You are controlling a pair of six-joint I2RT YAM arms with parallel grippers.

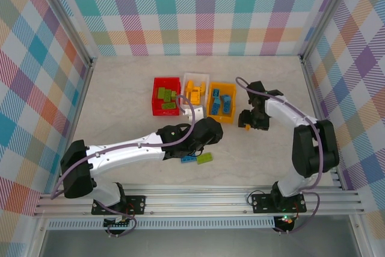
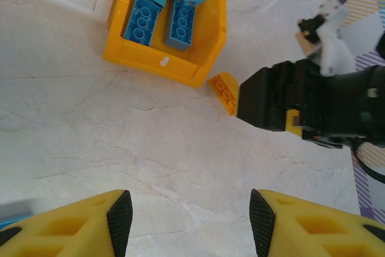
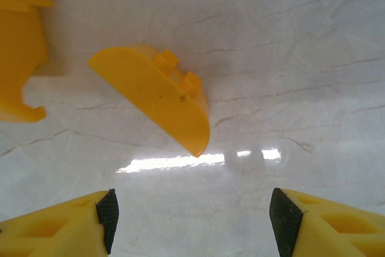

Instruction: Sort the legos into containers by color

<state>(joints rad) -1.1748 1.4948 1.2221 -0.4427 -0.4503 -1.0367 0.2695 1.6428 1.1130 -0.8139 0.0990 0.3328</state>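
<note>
The right fingers are apart, holding nothing, over a curved yellow lego. It lies right of the bench's middle, just beside the yellow bin. Its round side could slip out when they squeeze. The left fingers are apart too.
</note>
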